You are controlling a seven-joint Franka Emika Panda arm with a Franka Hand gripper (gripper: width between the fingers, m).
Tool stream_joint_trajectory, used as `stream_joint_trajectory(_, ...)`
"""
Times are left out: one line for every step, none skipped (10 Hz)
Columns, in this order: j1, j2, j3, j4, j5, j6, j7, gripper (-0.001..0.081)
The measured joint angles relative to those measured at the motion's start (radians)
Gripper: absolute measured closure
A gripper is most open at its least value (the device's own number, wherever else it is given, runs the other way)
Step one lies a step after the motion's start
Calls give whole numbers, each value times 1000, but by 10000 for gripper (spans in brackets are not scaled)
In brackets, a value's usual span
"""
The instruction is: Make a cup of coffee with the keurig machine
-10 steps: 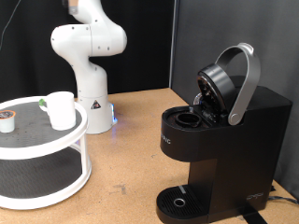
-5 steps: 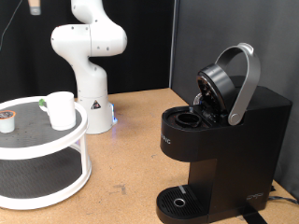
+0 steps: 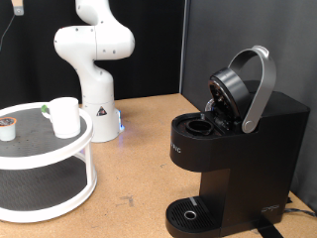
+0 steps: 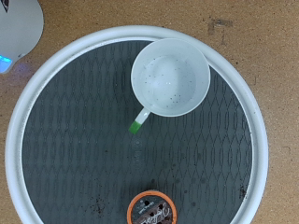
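The white cup stands upright and empty on the top shelf of a round white two-tier stand at the exterior view's left. It also shows in the wrist view, seen from straight above. The black keurig machine stands at the exterior view's right with its silver-handled lid raised and the pod chamber open. Only a sliver of my gripper shows at the exterior view's top left edge, high above the stand. No fingers show in the wrist view.
A brown-topped coffee pod sits on the shelf beside the cup, and also shows in the wrist view. The tip of the cup's handle is green. The round drip tray holds nothing. The robot base stands behind the stand.
The bit of the gripper at the exterior view's top edge has moved left, from above the cup to above the stand's left part. Nothing else has moved.
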Motion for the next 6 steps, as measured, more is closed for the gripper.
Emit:
stream_joint_trajectory(0,0,-6,-18,-9,19,-14,6)
stream_joint_trajectory(-1,0,-19,-48,-30,51,-32,6)
stream_joint_trajectory(-2,1,-36,-87,-61,91,-55,6)
stream_joint_trajectory(-2,2,-58,-126,-88,136,-72,6)
stream_joint_trajectory(-3,5,-80,-164,-114,181,-83,6)
stream_joint_trajectory(-3,8,-103,-200,-130,236,-86,6)
